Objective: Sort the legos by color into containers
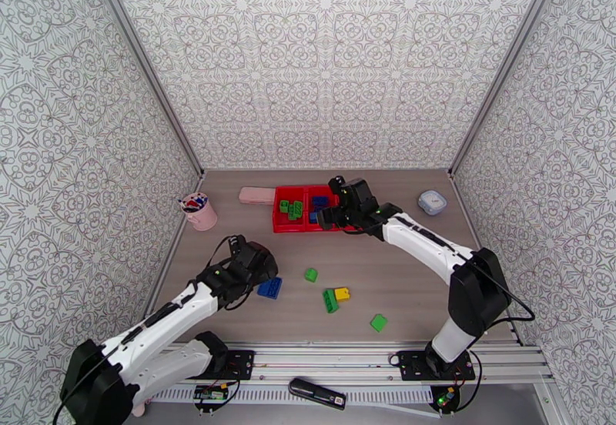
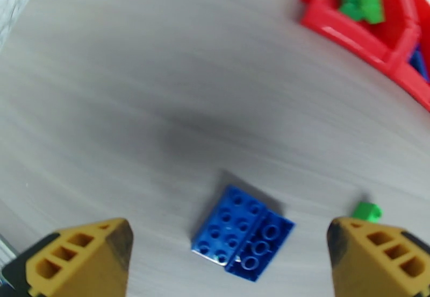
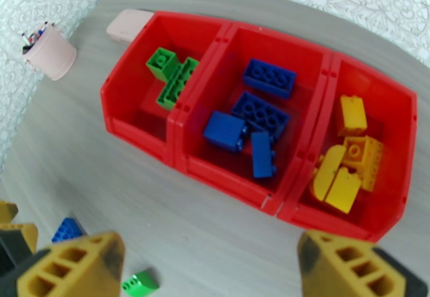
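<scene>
Lego sort, red containers [image 3: 141, 130] partly filled, six bricks loose on the table [image 1: 400, 265].

Containers: three joined bins at the far middle of the table. The left bin holds green legos [image 3: 173, 75], the middle bin blue legos [image 3: 259, 114], and the right bin yellow legos [image 3: 350, 155]. Loose items: two blue bricks lie flat on the wood. A small green brick [image 1: 310, 274] is near them. A green-and-yellow pair [image 1: 335, 297] lies touching, closer to the arms. Another green brick [image 1: 378, 322] lies nearest the front edge. Left gripper [image 2: 228, 236]: fingers spread wide, hovering over the blue bricks, gripping nothing. Right gripper [image 3: 209, 255]: fingers wide apart and empty, above the near edge of the containers. Sundries: a pink cup [image 1: 202, 213] far left, a white round box [image 1: 432, 202] far right.
</scene>
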Controlling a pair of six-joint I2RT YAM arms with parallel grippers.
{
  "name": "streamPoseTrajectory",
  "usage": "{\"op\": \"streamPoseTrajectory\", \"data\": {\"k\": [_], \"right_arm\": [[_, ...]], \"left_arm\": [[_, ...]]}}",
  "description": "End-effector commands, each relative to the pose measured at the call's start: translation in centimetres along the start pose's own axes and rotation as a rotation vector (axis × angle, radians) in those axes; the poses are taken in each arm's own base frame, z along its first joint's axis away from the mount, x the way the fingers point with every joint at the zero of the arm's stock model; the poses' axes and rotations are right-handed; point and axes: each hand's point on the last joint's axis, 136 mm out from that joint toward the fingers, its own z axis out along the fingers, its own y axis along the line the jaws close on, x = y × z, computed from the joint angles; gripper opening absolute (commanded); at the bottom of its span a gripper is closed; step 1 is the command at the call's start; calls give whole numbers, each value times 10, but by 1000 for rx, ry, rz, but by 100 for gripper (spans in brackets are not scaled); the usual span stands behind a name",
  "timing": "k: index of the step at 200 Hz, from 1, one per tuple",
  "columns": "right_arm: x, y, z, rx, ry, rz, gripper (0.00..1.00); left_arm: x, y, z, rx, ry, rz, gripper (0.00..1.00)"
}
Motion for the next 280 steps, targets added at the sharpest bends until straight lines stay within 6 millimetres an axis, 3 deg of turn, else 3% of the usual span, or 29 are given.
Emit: {"op": "streamPoseTrajectory", "data": {"k": [1, 31, 73, 174, 199, 244, 280], "right_arm": [[-5, 7, -10, -29, -34, 15, 88], [-3, 8, -9, -33, -26, 12, 88], [1, 8, -9, -39, -24, 23, 88], [13, 11, -7, -68, -1, 30, 89], [10, 13, -7, -71, -2, 22, 89], [8, 15, -7, -83, -4, 34, 89], [15, 13, -9, -80, -1, 56, 89]], "left_arm": [[7, -3, 9, -19, 119, -79, 100], [12, -11, 28, -49, 208, -65, 100], [33, -5, 44, -122, 325, -48, 100], [65, 18, 34, -135, 412, 0, 100], [62, 20, 33, -130, 377, 55, 96], [42, -5, 36, -31, 336, 255, 84], [46, -9, 44, -46, 403, 380, 78]]}}
